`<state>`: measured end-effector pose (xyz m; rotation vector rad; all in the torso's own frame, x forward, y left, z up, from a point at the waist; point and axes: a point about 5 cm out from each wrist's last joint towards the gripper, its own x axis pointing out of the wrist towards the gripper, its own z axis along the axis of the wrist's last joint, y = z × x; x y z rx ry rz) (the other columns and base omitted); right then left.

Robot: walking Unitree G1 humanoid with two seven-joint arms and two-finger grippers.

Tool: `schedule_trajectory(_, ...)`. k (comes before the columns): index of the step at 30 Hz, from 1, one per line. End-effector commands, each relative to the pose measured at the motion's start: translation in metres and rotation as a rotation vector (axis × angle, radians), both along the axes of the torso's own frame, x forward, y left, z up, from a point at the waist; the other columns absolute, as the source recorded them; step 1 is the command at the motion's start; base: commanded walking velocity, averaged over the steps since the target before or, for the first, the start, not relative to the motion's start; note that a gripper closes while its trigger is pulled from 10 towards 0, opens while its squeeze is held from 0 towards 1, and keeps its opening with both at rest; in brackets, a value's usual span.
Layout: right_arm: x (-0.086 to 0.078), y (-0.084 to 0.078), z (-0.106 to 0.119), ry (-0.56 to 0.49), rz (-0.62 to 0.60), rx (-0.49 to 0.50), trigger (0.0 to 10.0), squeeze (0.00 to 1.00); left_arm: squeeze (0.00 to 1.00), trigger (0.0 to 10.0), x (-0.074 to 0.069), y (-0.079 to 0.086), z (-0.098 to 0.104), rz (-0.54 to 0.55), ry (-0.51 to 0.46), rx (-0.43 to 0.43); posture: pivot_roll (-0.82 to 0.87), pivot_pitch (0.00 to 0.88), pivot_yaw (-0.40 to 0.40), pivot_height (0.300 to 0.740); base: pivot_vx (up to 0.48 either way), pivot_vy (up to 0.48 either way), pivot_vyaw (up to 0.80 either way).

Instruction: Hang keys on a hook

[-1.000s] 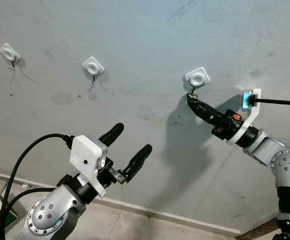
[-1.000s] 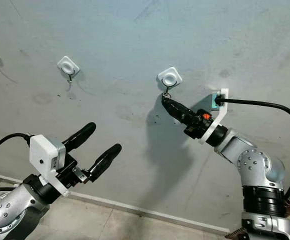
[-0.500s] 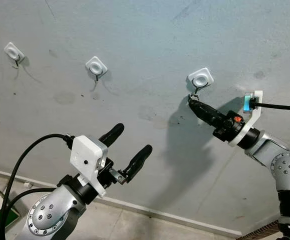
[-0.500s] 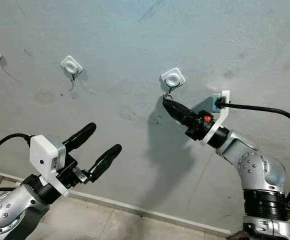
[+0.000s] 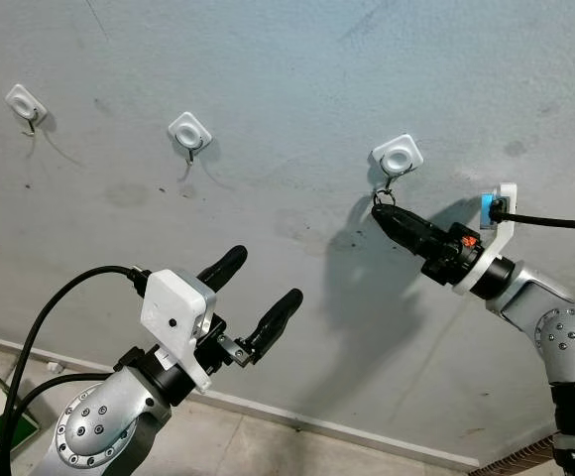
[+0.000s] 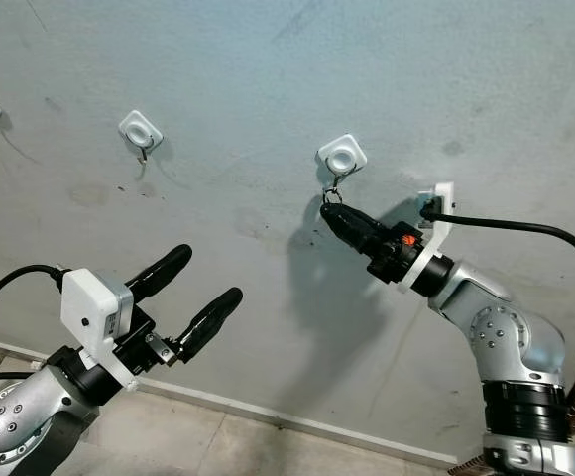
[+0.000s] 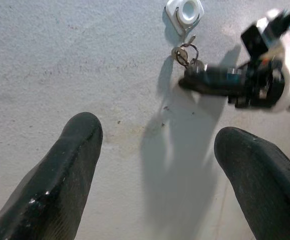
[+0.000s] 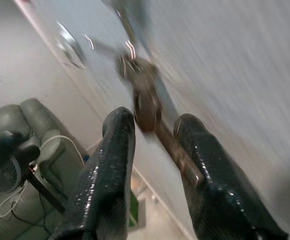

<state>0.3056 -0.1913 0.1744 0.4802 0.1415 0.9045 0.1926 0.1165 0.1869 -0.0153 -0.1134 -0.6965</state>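
The right gripper [image 5: 379, 210] was still at the hook [image 5: 397, 159], the keys [image 7: 185, 53] between its fingers; their ring hung there. The left gripper [image 5: 264, 296] idled open.

We face a grey plastered wall [image 5: 268, 89] that carries three white hooks in a row across the upper part of the frame. The hook at upper left [image 5: 23, 102] and the middle hook [image 5: 188, 131] are bare. From the hook right of centre [image 5: 398, 157] a key ring hangs just below its white base, the keys still between the right gripper's fingers.
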Motion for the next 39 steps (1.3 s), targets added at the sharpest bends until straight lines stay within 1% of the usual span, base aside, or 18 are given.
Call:
schedule_trajectory(1,0.000,-0.002,-0.003,0.015,-0.001,-0.024,10.0,1.00,0.00,10.0,0.001,0.000,-0.003,0.000,0.005,0.014,0.05,0.034,0.017,0.740,0.000,0.000,0.00)
schedule_trajectory(7,0.000,-0.002,-0.003,0.010,-0.001,-0.031,10.0,1.00,0.00,10.0,0.001,0.000,-0.003,0.001,0.005,0.015,0.05,0.034,0.017,0.740,0.000,0.000,0.00)
schedule_trajectory(10,0.002,-0.003,-0.003,-0.017,-0.041,-0.077,10.0,1.00,0.00,10.0,0.001,0.001,-0.003,0.002,0.003,0.015,0.05,0.034,0.014,0.740,0.000,0.000,0.00)
schedule_trajectory(11,0.002,-0.003,-0.003,-0.017,-0.041,-0.077,10.0,1.00,0.00,10.0,0.001,0.001,-0.003,0.002,0.003,0.015,0.05,0.034,0.014,0.740,0.000,0.000,0.00)
schedule_trajectory(12,0.003,-0.003,-0.002,-0.033,-0.055,-0.105,10.0,1.00,0.00,10.0,0.002,0.001,-0.003,0.004,0.003,0.014,0.05,0.035,0.015,0.740,0.000,0.000,0.00)
schedule_trajectory(13,0.003,-0.003,-0.002,-0.033,-0.055,-0.105,10.0,1.00,0.00,10.0,0.002,0.001,-0.003,0.004,0.003,0.014,0.05,0.035,0.015,0.740,0.000,0.000,0.00)
schedule_trajectory(17,-0.005,0.001,-0.002,-0.054,-0.035,-0.143,10.0,1.00,0.00,10.0,0.002,0.000,-0.003,0.000,0.003,0.010,0.05,0.035,0.015,0.740,0.000,0.000,0.00)
schedule_trajectory(20,-0.006,0.002,-0.003,-0.056,-0.037,-0.152,10.0,1.00,0.00,10.0,0.003,-0.001,-0.003,-0.001,0.003,0.010,0.04,0.033,0.016,0.740,0.000,0.000,0.00)
schedule_trajectory(24,-0.013,0.003,-0.003,-0.074,-0.036,-0.177,10.0,1.00,0.00,10.0,0.004,-0.001,-0.003,-0.002,0.000,0.009,0.04,0.030,0.016,0.740,0.000,0.000,0.00)
schedule_trajectory(26,-0.021,0.004,-0.005,-0.078,-0.011,-0.185,10.0,1.00,0.00,10.0,0.005,-0.002,-0.004,-0.005,-0.002,0.005,0.03,0.027,0.016,0.740,0.000,0.000,0.00)
schedule_trajectory(29,-0.024,0.004,-0.007,-0.077,-0.003,-0.190,10.0,1.00,0.00,10.0,0.005,-0.003,-0.004,-0.005,-0.003,0.004,0.03,0.025,0.015,0.740,0.000,0.000,0.00)
schedule_trajectory(31,-0.027,0.006,-0.006,-0.077,0.016,-0.175,10.0,1.00,0.00,10.0,0.006,-0.003,-0.004,-0.004,-0.004,0.002,0.02,0.023,0.015,0.740,0.000,0.000,0.00)
schedule_trajectory(32,-0.031,0.009,-0.003,-0.075,0.049,-0.155,10.0,1.00,0.00,10.0,0.007,-0.003,-0.004,-0.003,-0.005,0.001,0.02,0.023,0.015,0.740,0.000,0.000,0.00)
schedule_trajectory(33,-0.031,0.009,-0.003,-0.075,0.049,-0.155,10.0,1.00,0.00,10.0,0.007,-0.003,-0.004,-0.003,-0.005,0.001,0.02,0.023,0.015,0.740,0.000,0.000,0.00)
schedule_trajectory(35,-0.040,0.013,0.000,-0.072,0.114,-0.145,10.0,1.00,0.00,10.0,0.007,-0.003,-0.004,-0.001,-0.006,0.001,0.02,0.023,0.015,0.740,0.000,0.000,0.00)
schedule_trajectory(37,-0.046,0.014,0.000,-0.069,0.138,-0.151,10.0,1.00,0.00,10.0,0.007,-0.003,-0.004,0.000,-0.006,0.002,0.02,0.023,0.016,0.740,0.000,0.000,0.00)
schedule_trajectory(39,-0.056,0.013,0.000,-0.063,0.160,-0.176,10.0,1.00,0.00,10.0,0.008,-0.002,-0.004,0.004,-0.006,0.005,0.01,0.027,0.020,0.740,0.000,0.000,0.00)
